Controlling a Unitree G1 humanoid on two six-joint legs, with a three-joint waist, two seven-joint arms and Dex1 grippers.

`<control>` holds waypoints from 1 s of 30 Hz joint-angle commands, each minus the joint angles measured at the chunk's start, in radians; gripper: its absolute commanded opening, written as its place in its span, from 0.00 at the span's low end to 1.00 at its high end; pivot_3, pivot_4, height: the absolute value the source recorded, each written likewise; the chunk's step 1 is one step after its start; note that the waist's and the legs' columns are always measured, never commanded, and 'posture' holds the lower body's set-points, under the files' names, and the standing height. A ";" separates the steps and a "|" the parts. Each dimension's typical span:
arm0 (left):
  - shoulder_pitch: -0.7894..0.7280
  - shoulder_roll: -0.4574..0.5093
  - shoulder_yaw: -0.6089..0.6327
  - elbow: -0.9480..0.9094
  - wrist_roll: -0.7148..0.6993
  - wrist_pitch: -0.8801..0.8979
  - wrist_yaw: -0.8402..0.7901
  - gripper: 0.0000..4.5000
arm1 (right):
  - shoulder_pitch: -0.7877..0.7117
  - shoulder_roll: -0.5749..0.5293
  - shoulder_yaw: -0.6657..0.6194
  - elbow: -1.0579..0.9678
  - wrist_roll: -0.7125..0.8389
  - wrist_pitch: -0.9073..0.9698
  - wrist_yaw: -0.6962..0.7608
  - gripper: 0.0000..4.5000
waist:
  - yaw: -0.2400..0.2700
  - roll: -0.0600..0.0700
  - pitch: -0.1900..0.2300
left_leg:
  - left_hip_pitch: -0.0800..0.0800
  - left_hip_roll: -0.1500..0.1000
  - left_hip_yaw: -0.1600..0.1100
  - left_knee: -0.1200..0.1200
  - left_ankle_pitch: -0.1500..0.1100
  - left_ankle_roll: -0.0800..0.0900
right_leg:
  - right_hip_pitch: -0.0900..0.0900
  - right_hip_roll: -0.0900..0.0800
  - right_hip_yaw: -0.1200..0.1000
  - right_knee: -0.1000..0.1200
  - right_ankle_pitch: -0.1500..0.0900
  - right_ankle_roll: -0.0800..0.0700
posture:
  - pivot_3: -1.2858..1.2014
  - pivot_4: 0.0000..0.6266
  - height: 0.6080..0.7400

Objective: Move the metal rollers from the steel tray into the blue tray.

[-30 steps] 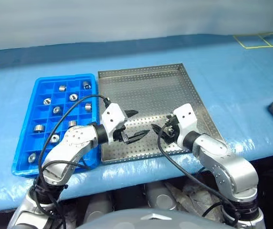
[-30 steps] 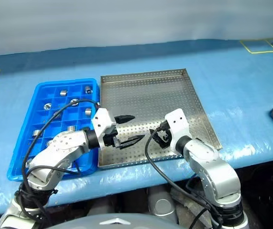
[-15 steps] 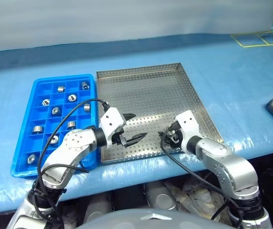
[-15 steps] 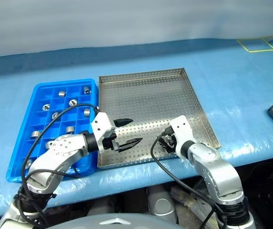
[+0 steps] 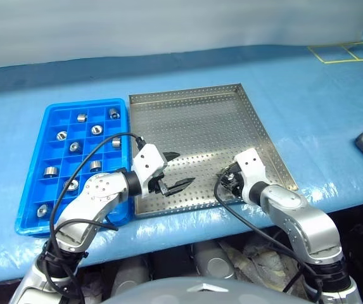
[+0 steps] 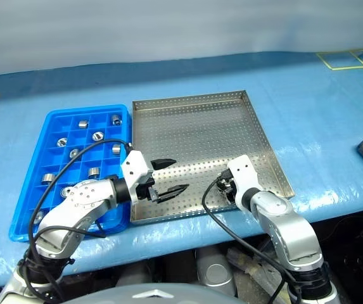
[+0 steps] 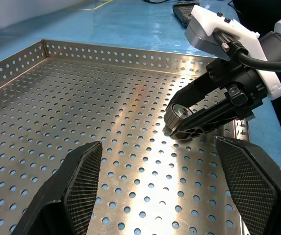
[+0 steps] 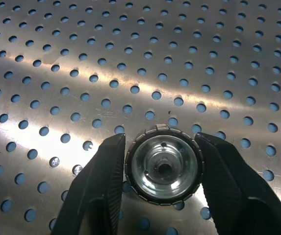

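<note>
The right gripper (image 8: 164, 169) has its ribbed black fingers clamped around one shiny round metal roller (image 8: 164, 165), down on the steel tray's (image 5: 200, 120) perforated floor near the front rim. The left gripper (image 5: 171, 171) hangs spread wide nearby, holding nothing. Other rollers (image 5: 73, 147) sit in the glossy blue tray's (image 5: 34, 218) square compartments.
</note>
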 commanded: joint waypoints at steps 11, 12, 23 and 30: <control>0.018 0.014 0.047 -0.068 -0.012 -0.012 0.009 0.89 | -0.071 0.035 0.033 -0.032 0.035 -0.053 0.037 0.38 | 0.002 0.000 0.000 | 0.001 0.000 0.000 0.000 0.000 0.000 | 0.000 0.000 0.002 0.000 0.001 0.001 | 0.43 0.24 1.00; 0.033 0.025 0.075 -0.087 -0.017 -0.005 0.017 0.89 | -0.101 0.053 0.048 -0.020 0.041 -0.070 0.047 0.38 | 0.002 0.000 0.000 | 0.001 0.000 0.000 0.000 0.000 0.000 | 0.000 0.001 0.002 0.000 0.001 0.001 | 0.44 0.24 1.00; 0.339 0.099 0.499 -0.312 -0.040 0.069 0.152 0.89 | -0.400 0.222 0.245 0.257 0.056 -0.314 0.235 0.38 | 0.065 -0.001 0.001 | 0.001 0.001 0.000 -0.001 -0.001 0.001 | -0.002 0.000 0.003 0.000 0.001 0.000 | 0.51 0.24 1.00; 0.552 0.064 0.704 -0.427 -0.042 0.099 0.206 0.89 | -0.507 0.323 0.362 0.425 0.029 -0.389 0.334 0.38 | 0.168 -0.001 0.001 | -0.001 0.000 -0.008 -0.002 -0.001 0.000 | -0.003 -0.009 -0.007 -0.001 0.002 -0.008 | 0.56 0.24 1.00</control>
